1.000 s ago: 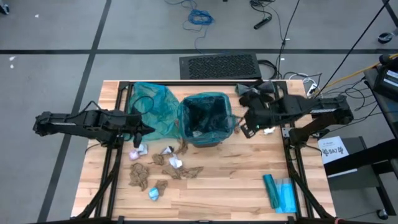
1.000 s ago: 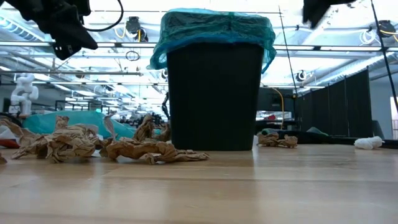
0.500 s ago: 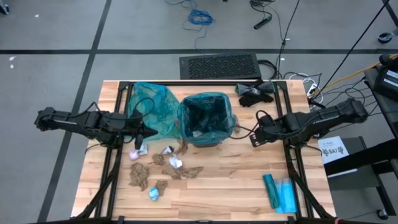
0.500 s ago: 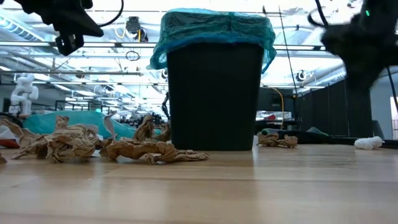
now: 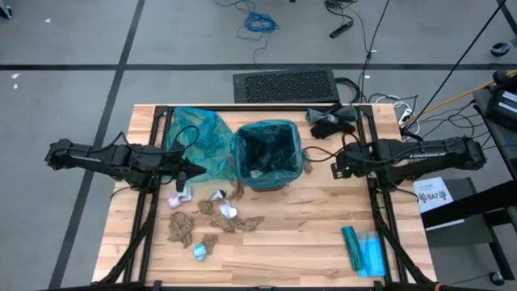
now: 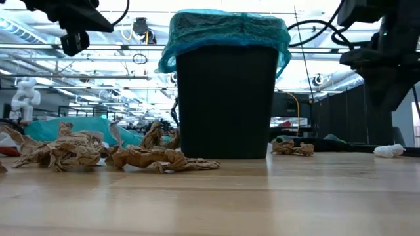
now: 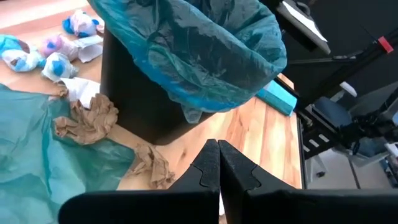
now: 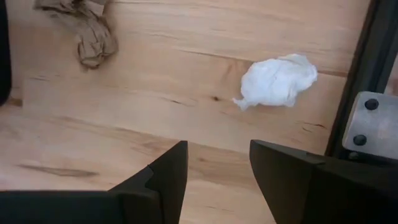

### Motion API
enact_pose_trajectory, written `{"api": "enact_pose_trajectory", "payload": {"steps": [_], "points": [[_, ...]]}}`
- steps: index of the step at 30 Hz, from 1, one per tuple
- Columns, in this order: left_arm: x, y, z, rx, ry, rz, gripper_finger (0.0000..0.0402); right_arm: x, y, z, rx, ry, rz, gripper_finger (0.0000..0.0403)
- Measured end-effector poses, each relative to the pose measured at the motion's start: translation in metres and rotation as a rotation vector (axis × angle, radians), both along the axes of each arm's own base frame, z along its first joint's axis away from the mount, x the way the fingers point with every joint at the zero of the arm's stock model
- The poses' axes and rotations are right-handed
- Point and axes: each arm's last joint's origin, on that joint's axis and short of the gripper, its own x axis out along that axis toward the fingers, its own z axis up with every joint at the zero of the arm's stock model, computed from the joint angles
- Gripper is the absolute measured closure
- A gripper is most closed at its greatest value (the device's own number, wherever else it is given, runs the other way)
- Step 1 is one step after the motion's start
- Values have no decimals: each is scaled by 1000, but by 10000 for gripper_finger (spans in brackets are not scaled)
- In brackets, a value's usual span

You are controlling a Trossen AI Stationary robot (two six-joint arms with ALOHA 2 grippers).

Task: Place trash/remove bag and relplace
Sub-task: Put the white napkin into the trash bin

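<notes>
A black bin (image 5: 265, 155) lined with a teal bag (image 6: 223, 33) stands mid-table. Trash wads of brown, white and pale-blue paper (image 5: 206, 220) lie on the wood at its near left. My left gripper (image 5: 187, 171) hovers shut left of the bin, above a loose teal bag (image 5: 198, 139), and holds nothing; its shut fingers (image 7: 217, 168) point at the bin. My right gripper (image 8: 214, 163) hangs open right of the bin, pointing down over bare wood. A white wad (image 8: 277, 81) and a brown wad (image 8: 87, 28) lie beyond its fingers.
A flat blue-teal packet (image 5: 363, 250) lies near the front right corner. A black cloth (image 5: 331, 121) sits at the back right. Black frame rails (image 5: 373, 194) run along both sides of the table. Bare wood stretches along the near edge.
My right gripper has come down from high beside the bin's rim and drawn back toward the table's right edge, tipping its fingers more steeply downward over the wood.
</notes>
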Motion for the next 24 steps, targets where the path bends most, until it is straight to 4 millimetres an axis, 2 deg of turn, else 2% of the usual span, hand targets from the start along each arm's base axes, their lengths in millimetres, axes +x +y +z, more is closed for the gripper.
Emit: {"api": "enact_pose_trajectory", "payload": {"steps": [8,18,21,24], "points": [[1,0,0,-5,-2,2,402,-2,-17,0,-7,48,280,226],[1,0,0,-24,-1,11,402,-1,-39,-9,96,122,749,227],[1,0,0,-43,-2,19,402,3,-44,-15,122,159,827,227],[1,0,0,-75,-2,33,402,7,-50,-22,161,194,832,227]]}}
